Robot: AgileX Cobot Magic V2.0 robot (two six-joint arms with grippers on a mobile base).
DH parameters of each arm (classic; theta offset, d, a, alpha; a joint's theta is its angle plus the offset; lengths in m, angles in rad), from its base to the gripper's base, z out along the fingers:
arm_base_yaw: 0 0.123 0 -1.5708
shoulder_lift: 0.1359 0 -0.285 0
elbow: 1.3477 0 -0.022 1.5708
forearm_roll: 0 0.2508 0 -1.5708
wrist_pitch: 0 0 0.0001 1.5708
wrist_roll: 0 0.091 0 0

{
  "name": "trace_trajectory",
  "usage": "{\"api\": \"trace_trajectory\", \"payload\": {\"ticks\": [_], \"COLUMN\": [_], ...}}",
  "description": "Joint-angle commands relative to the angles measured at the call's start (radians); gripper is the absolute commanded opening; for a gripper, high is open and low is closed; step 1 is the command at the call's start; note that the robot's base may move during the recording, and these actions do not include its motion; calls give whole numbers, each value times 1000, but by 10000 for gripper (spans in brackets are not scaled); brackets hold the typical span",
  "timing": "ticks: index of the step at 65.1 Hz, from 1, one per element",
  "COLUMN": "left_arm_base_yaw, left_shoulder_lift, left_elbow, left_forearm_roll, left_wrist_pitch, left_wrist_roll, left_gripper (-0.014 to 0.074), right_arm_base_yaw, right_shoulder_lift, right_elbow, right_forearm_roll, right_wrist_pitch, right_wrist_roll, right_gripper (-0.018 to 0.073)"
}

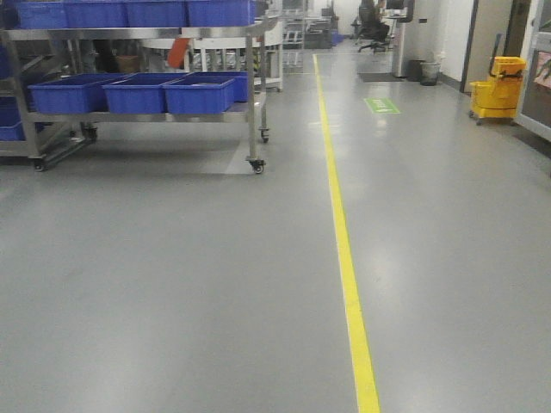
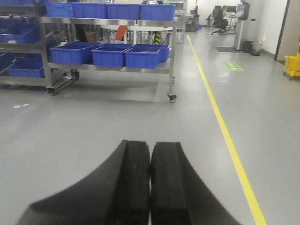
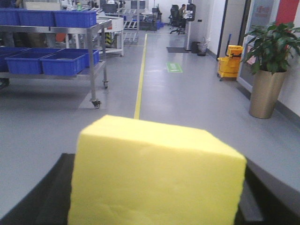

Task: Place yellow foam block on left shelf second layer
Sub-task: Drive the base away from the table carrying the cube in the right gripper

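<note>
Right tool (image 3: pixel 157 206) squeezes bright yellow foam cube (image 3: pixel 154 168); left tool (image 2: pixel 150 185) closed, empty. Steel shelf (image 1: pixel 250 95) 10 o'clock; bumps may shake cube out.

- yellow foam block (image 3: pixel 154 173): plain bright yellow
- bins (image 1: pixel 136 93): deep blue
- floor (image 1: pixel 172 284): grey, with a yellow line (image 1: pixel 345 258)
- mop bucket (image 1: pixel 498 90): yellow
- floor sign (image 1: pixel 381 105): green

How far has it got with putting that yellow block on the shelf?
Done: the right gripper is shut on the yellow foam block. In hand: carrying it; the steel shelf with blue bins is ahead-left across the floor. Left: reaching it and setting the block on the second layer.
</note>
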Motion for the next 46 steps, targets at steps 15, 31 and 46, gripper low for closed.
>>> {"api": "trace_trajectory", "payload": {"ticks": [15, 31, 46], "left_arm_base_yaw": [-7, -7, -7], "left_shoulder_lift": [8, 8, 8], "left_elbow": [26, 26, 26], "left_forearm_roll": [-2, -2, -2], "left_wrist_pitch": [-88, -88, -82], "left_wrist_roll": [-4, -4, -4], "left_gripper": [136, 136, 136], "right_arm_base_yaw": [-5, -5, -5], "right_shoulder_lift": [15, 15, 15], "right_elbow": [-27, -27, -27], "right_forearm_roll": [-19, -19, -19], "right_wrist_pitch": [-80, -80, -80], "right_wrist_roll": [-8, -8, -8], "right_gripper": [342, 342, 342]}}
